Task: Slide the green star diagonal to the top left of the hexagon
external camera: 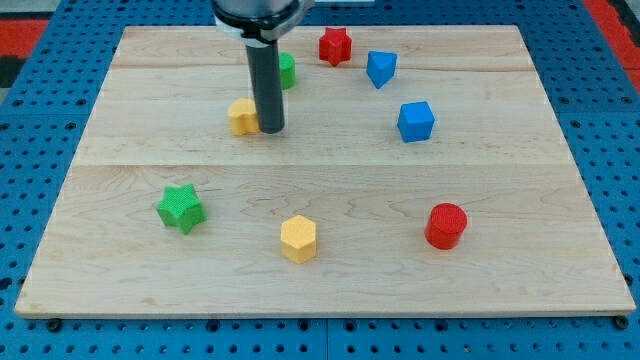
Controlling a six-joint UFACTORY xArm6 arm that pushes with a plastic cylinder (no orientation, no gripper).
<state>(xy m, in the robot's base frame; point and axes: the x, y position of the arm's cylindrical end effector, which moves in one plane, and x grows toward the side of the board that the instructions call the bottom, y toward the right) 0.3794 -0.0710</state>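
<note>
The green star (181,208) is seen on the wooden board (540,290) at the view's lower left, resting flat and apart from every other block. The yellow hexagon (298,239) is found to its right and slightly lower, towards the view's bottom centre. Bare wood lies between the two, and nothing is placed in the stretch above and to the left of the hexagon except the star itself.

My tip (271,131) is set down in the upper middle of the board, well apart from the star. A yellow block (242,116), whose shape is partly hidden, is touched or nearly touched on the tip's left side. A green block (286,70) is partly covered behind the rod (267,85), and its shape cannot be made out.

Farther to the view's right, a red star (335,46) is placed near the top edge, with a blue block (381,68) just beside it and a blue cube (416,121) below that. A red cylinder (446,225) stands at the lower right, well apart from the hexagon.

No jaws are carried by the arm, so no grasp can be reported; only the plain rod is shown.
</note>
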